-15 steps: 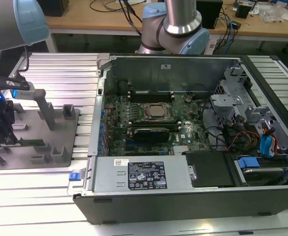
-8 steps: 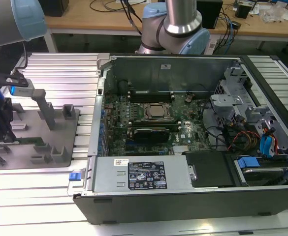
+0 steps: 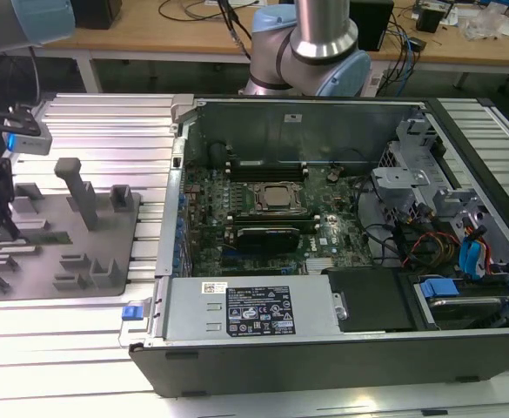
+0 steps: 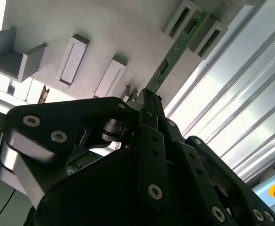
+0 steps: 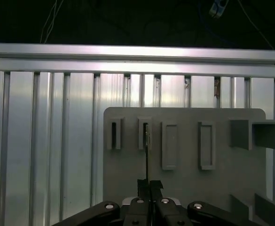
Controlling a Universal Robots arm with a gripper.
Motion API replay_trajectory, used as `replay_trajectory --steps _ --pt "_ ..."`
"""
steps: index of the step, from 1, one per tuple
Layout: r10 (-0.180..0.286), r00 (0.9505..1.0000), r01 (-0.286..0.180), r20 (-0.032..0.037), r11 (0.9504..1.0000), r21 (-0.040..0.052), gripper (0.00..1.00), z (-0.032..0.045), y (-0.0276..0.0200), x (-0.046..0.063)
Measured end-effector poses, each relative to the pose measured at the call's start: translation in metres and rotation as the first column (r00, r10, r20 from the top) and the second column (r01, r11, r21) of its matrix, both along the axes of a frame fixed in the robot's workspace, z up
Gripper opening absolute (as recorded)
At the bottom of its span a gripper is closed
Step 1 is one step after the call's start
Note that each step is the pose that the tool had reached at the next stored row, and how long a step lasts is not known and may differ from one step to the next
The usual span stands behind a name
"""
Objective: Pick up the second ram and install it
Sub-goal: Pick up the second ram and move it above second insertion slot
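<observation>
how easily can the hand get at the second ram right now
Yes, apparently: the hand looks shut on the second ram, held on edge above the grey fixture, with nothing between.

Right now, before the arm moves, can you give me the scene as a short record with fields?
gripper: over the fixture, at the exterior view's left
fingers: shut on the ram
ram: green stick, far end free above the holders on the fixture
fixture: grey plate with slots, lying on the ribbed metal table
case: open, at the exterior view's right, motherboard exposed
task state: ram gripped, not yet in the case
</observation>
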State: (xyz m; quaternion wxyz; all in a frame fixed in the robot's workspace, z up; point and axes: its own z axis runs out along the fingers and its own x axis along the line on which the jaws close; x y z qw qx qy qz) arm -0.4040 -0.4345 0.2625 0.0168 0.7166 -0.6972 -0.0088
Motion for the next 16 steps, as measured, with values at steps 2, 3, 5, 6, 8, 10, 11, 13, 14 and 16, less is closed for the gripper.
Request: replay_trajectory --steps 2,3,5,6,8,10,11,13,14,16 --pt "0.000 1.0000 0.000 0.0000 1.0000 0.0000 0.09 0.0025 0.0000 0.000" --pt "0.000 1.0000 0.000 -0.0001 1.0000 -0.0001 0.09 0.0046 0.0000 0.000" --pt "0.000 1.0000 0.000 0.0000 1.0000 0.0000 0.09 0.0103 0.0000 0.000" --pt "0.000 1.0000 0.000 -0.0001 1.0000 0.0000 0.09 0.0140 0.0000 0.000" --pt "0.000 1.0000 0.000 -0.0001 1.0000 -0.0001 0.09 0.0214 0.0000 0.000" --pt "0.000 1.0000 0.000 0.0000 1.0000 0.0000 0.09 0.0271 0.0000 0.000" --pt "0.000 1.0000 0.000 0.0000 1.0000 0.0001 0.09 0.0313 0.0000 0.000" --pt "0.000 1.0000 0.000 0.0000 1.0000 0.0002 0.09 0.0363 0.0000 0.000" --pt "0.000 1.0000 0.000 -0.0001 1.0000 0.0002 0.09 0.0385 0.0000 0.000" --pt "0.000 1.0000 0.000 -0.0001 1.0000 0.0003 0.09 0.0442 0.0000 0.000"
